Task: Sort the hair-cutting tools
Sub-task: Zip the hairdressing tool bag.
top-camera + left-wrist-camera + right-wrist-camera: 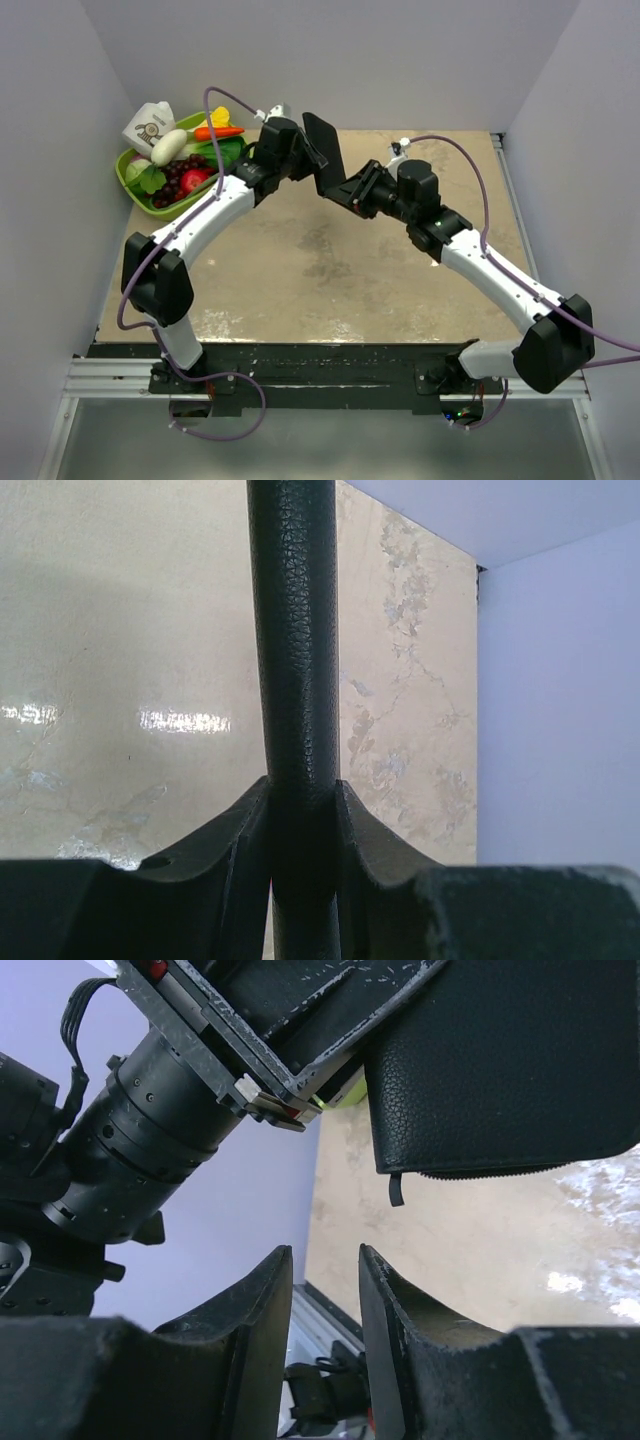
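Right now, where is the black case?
In the top view, the black case is held by the left gripper over the table's far middle, beside the right gripper.

Robotics lab test cell: plain pale partition walls [50, 200] box in a mottled beige tabletop [330, 280], two white-and-black jointed robot arms [215, 210] bolted to its near-edge metal rail [320, 368], purple cables [207, 110] trailing.
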Controlling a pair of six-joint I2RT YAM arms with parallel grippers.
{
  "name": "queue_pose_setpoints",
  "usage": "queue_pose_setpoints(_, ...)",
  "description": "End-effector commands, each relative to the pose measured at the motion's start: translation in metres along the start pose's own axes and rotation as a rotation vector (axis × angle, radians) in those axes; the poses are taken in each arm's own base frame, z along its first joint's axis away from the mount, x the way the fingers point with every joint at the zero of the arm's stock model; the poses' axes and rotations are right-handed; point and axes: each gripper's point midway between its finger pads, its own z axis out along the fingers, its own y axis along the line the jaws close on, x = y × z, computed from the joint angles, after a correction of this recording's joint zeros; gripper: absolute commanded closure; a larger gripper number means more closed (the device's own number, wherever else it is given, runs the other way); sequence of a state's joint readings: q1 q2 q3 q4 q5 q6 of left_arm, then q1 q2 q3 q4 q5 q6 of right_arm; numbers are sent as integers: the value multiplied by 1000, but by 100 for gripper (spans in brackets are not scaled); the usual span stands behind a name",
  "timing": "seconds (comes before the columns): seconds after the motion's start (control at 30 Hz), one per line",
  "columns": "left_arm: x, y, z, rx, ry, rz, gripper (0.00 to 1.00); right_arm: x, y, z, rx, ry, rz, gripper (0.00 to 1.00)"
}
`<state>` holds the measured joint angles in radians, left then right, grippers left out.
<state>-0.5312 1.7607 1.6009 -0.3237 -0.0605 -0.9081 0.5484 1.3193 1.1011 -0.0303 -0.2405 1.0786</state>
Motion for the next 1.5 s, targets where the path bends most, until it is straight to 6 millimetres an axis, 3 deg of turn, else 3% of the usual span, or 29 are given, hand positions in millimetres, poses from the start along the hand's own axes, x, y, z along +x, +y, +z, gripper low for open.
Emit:
queue_pose_setpoints(0.0,-58,-62,-43,190,-162,-55,100,-4,24,-6,-91,-10,71,64)
queue_pose_setpoints(0.43,-63,-67,-59,230,-186,-68,100,4,6,-1,-56,11,111,64)
queue_pose_setpoints(1.0,-61,-66,-63,243,-197,-63,100,-10,27,16,-126,-14,82,66)
queue_pose_setpoints(1.47,-60,-67,-65,248,-193,-62,100,-8,26,24,-134,1,91,75)
